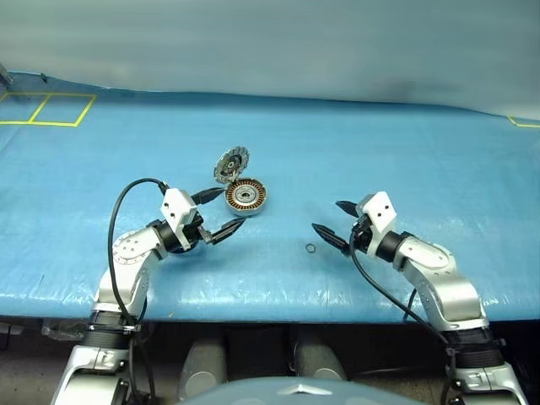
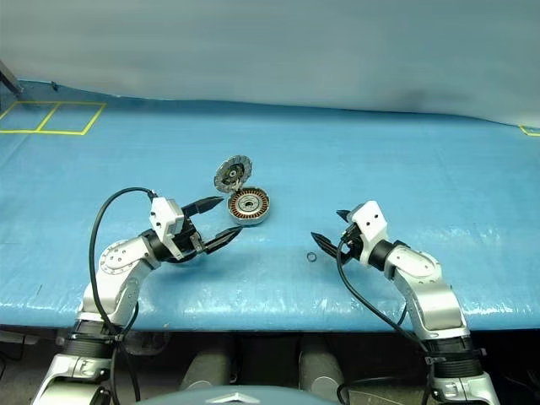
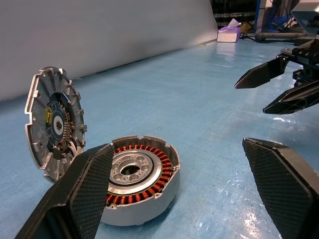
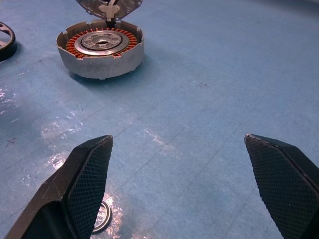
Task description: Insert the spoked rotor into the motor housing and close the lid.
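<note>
The motor housing (image 1: 245,197) lies flat on the blue table, its copper windings and silver hub showing. Its lid (image 1: 230,164) stands upright, hinged at the far rim, toothed edge and dark centre facing the housing. My left gripper (image 1: 229,209) is open just left of and in front of the housing, one fingertip close to its rim. My right gripper (image 1: 327,216) is open farther right, apart from the motor. In the right wrist view, part of a dark spoked rotor (image 4: 7,45) lies on the table beside the housing (image 4: 102,47); the left hand hides it in the eye views.
A tiny dark ring (image 1: 310,248) lies on the table just left of my right gripper. Yellow tape squares (image 1: 51,110) mark the far left corner. The table's front edge (image 1: 278,308) runs below both arms. A grey wall closes the back.
</note>
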